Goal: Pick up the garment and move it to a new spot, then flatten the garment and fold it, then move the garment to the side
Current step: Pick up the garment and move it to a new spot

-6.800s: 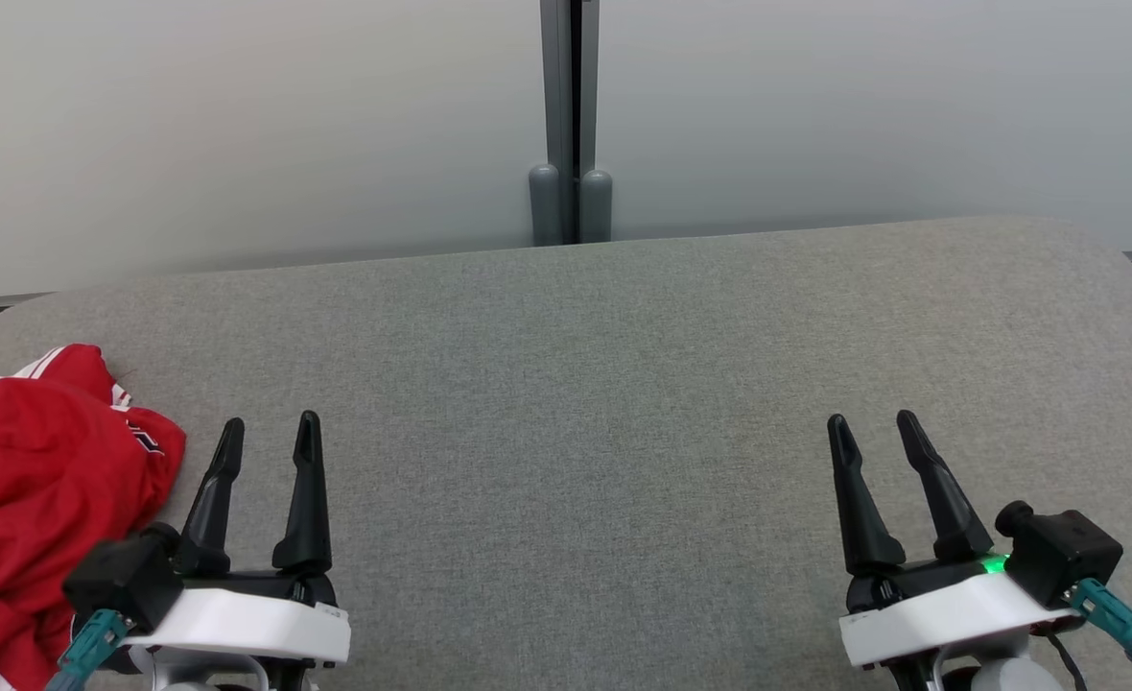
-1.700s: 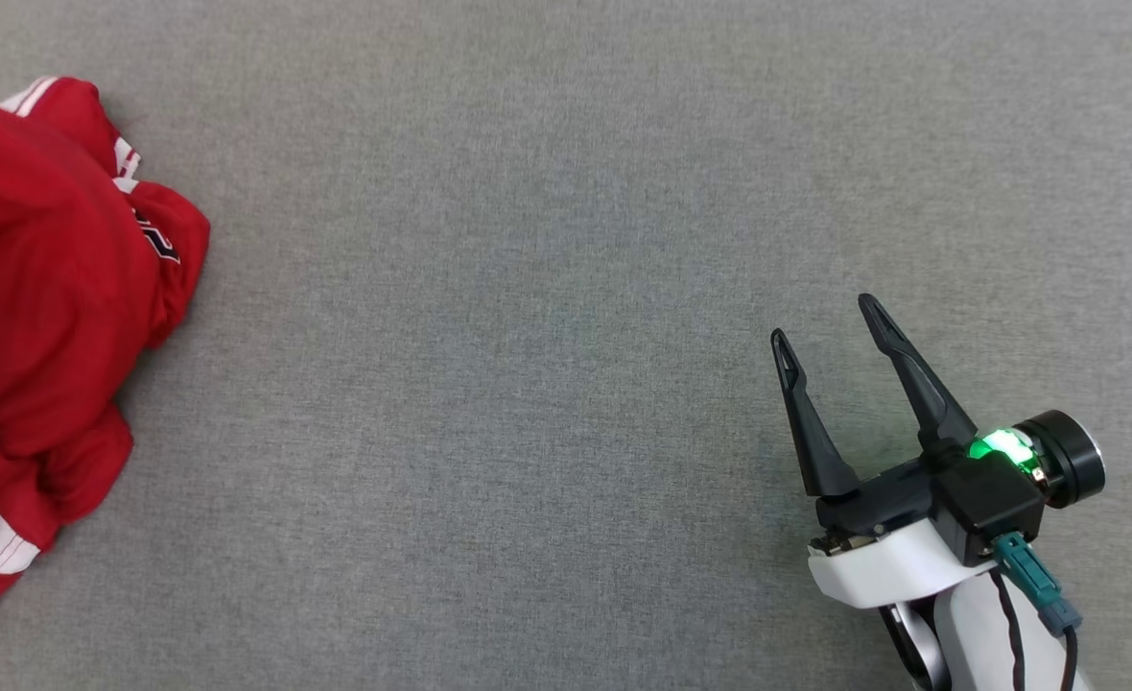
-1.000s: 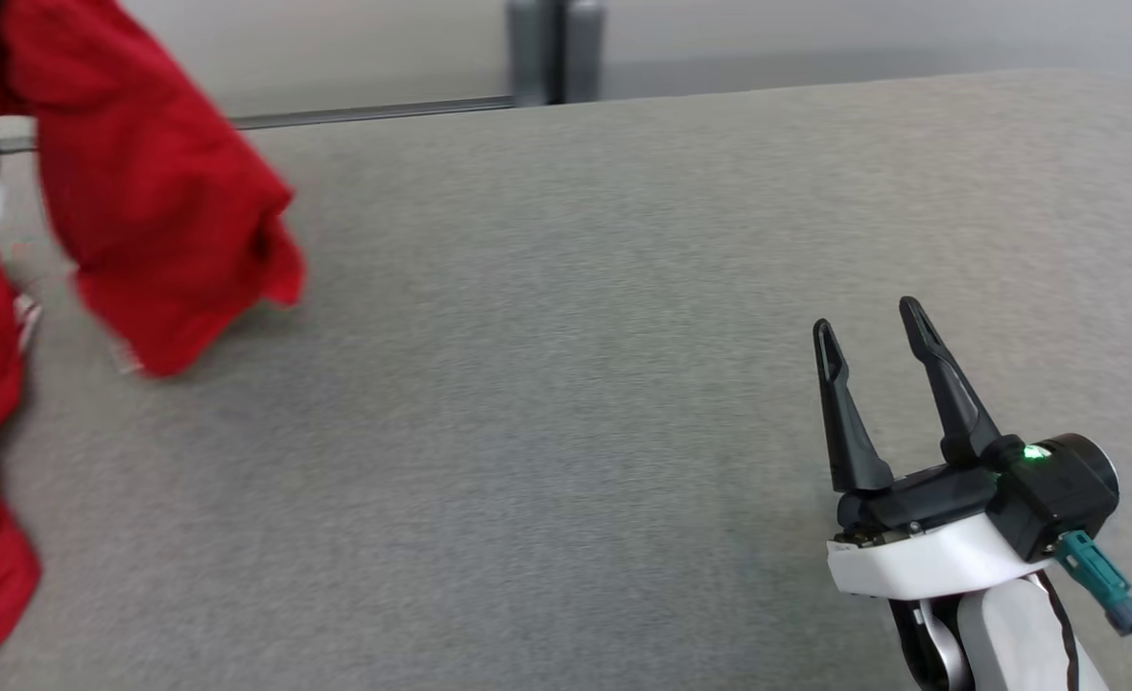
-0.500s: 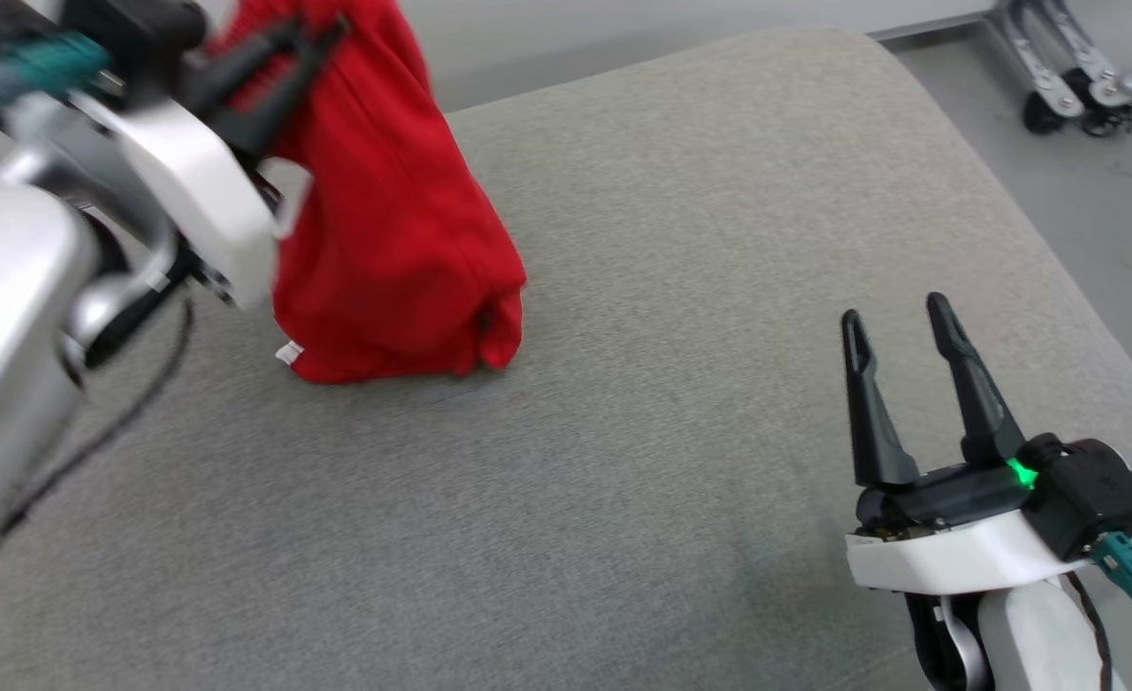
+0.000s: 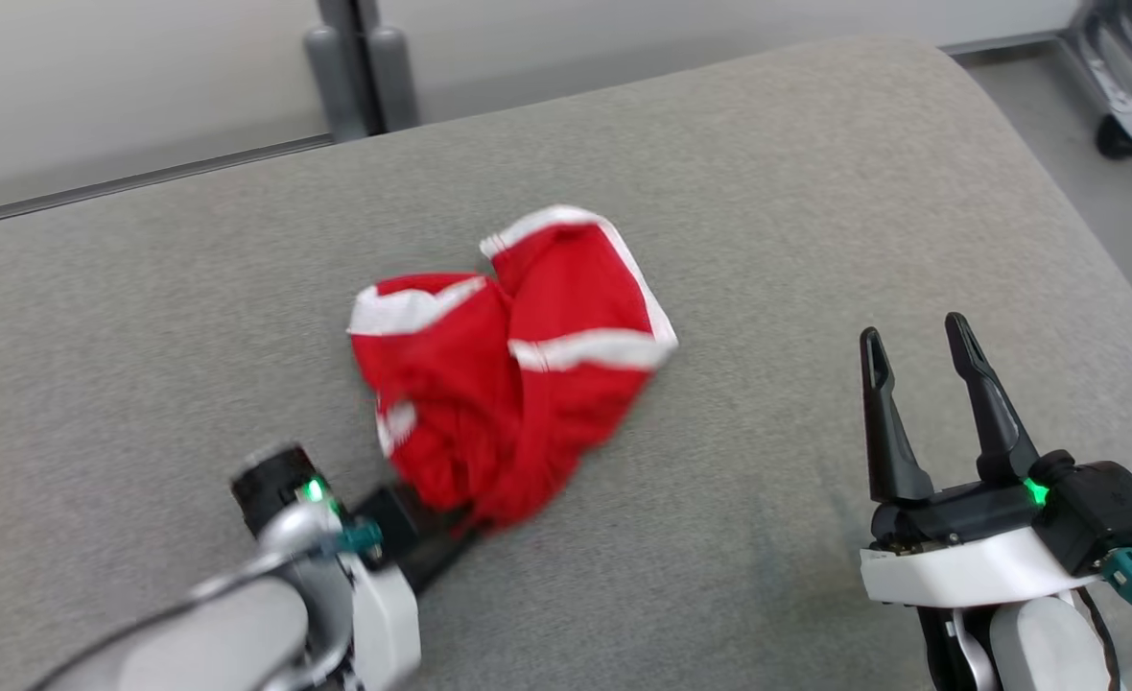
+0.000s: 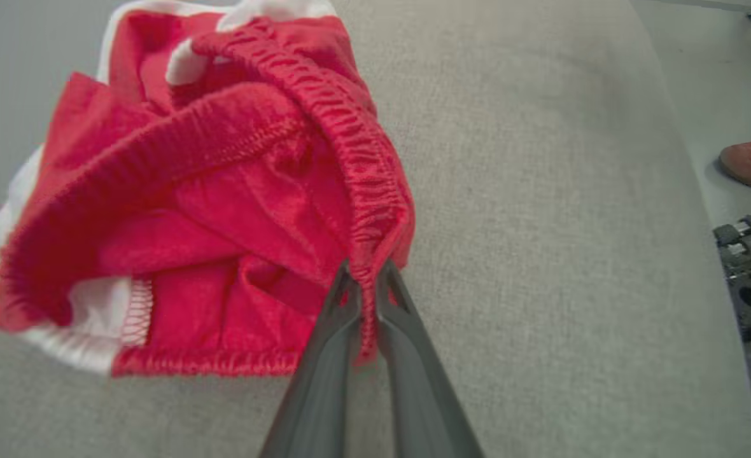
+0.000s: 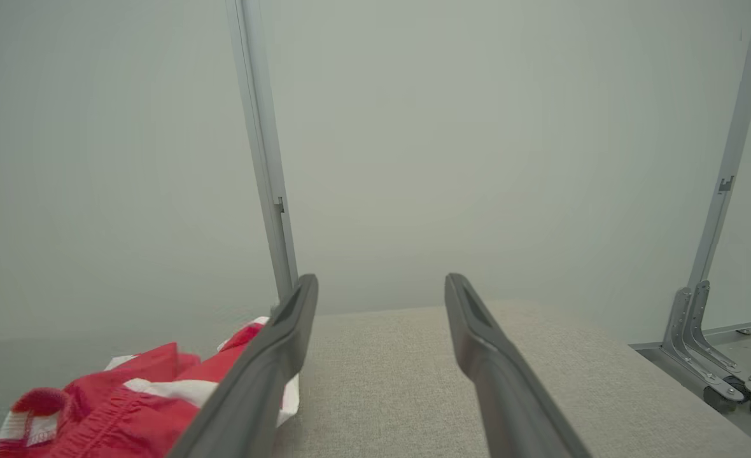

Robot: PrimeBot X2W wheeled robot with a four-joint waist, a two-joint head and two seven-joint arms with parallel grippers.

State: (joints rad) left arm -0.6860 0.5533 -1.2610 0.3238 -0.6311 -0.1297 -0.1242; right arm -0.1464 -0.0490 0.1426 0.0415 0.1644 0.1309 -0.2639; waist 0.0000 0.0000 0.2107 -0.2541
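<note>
The red knitted garment with white trim (image 5: 508, 365) lies in a crumpled heap near the middle of the grey fabric-covered counter (image 5: 767, 192), about midway between its left and right edges. It is in no basket, bin or box; it rests straight on the counter's cloth. Its white-edged openings are turned toward the far edge.

The left gripper (image 6: 364, 286) sits at the heap's near side. Its jaws are pinched almost together on the gathered, ribbed elastic band of the garment. Gripping that thick, stitched band is probably deliberate, as it is less likely to slip out than the thin cloth. The grip is low, close to the counter, so most of the cloth's weight is on the surface. That suggests the move to a new spot is about done and letting go comes next.

The right gripper (image 5: 913, 326) hangs above the counter's near right part, well apart from the garment. Its jaws are spread wide and hold nothing, likely ready to help with flattening.

Beyond the far edge stand a grey upright post (image 5: 360, 58) and, off the far right corner, a wheeled metal frame (image 5: 1122, 106).
</note>
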